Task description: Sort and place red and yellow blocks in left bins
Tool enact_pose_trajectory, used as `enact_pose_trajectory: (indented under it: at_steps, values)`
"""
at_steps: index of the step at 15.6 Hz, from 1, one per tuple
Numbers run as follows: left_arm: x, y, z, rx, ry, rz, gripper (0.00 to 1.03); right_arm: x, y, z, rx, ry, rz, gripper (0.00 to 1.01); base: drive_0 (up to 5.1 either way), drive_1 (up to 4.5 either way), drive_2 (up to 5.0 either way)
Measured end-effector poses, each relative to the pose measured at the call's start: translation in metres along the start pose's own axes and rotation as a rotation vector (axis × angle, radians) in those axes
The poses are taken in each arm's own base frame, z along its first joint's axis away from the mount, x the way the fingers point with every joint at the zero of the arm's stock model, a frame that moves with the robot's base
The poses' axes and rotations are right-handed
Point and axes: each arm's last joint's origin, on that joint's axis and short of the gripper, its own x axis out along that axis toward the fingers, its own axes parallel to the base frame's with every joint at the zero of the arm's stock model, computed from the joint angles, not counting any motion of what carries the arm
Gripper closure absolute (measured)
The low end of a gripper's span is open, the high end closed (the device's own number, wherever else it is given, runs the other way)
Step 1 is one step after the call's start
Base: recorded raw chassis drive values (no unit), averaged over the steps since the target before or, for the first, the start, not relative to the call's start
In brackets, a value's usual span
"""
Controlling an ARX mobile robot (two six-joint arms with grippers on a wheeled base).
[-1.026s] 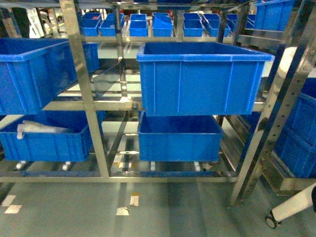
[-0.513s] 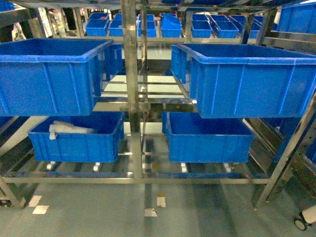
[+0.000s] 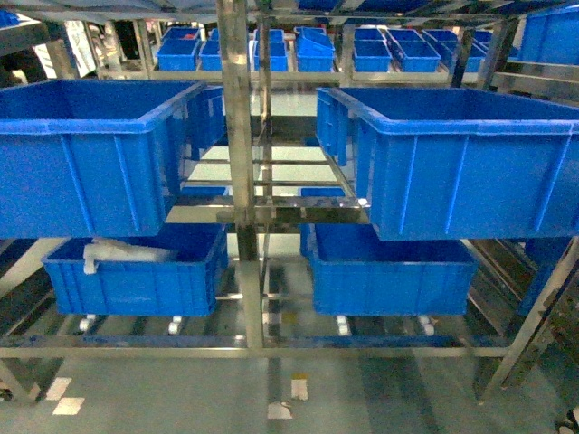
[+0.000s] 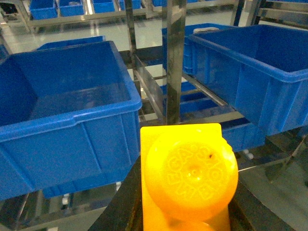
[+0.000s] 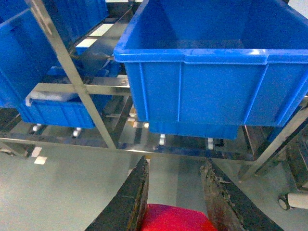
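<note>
Closest to me, in the left wrist view, the left claw (image 4: 185,211) is clamped on a yellow block (image 4: 187,175). Its round stud faces the camera and fills the bottom middle of the picture, with a dark finger (image 4: 120,207) against each side. In the right wrist view, the right claw (image 5: 174,197) holds a red block (image 5: 173,219) between its two dark fingers (image 5: 131,195); only the block's top edge shows at the bottom of the picture, so I can see the fingers flank it but not how firmly they grip.

Beyond the yellow block stands a steel rack (image 3: 237,181). On its upper shelf, a big blue bin (image 4: 62,110) sits to the left of the middle post, open side up, with nothing visible inside it. A second upper bin (image 4: 255,67) sits to the right of the post. From the right wrist, that right bin (image 5: 211,62) hangs above the grey floor (image 5: 67,192), just ahead of the red block.

From the head camera, neither claw shows. The lower shelf carries two more bins: the lower left bin (image 3: 136,271) holds a pale crumpled bag (image 3: 122,253) at its front left corner, and the lower right bin (image 3: 389,271) sits under the upper right one. Farther back, rows of smaller blue bins (image 3: 298,50) line another rack.
</note>
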Motion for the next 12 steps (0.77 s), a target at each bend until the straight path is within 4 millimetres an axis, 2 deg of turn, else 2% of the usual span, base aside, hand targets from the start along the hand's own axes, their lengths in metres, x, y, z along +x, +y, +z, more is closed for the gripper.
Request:
enact_pose_trajectory:
  at_steps: [11, 12]
  values:
    - [0.0005, -0.0003, -0.0006, 0.0, 0.004, -0.002, 0.75, 0.0002, -0.0001, 0.0002, 0.0, -0.002, -0.001, 0.73, 0.0, 4.3, -4.4]
    - [0.0008, -0.0002, -0.0008, -0.001, 0.006, -0.002, 0.75, 0.0008, -0.0002, -0.0004, 0.0, 0.002, -0.001, 0.73, 0.0, 0.0, 0.0]
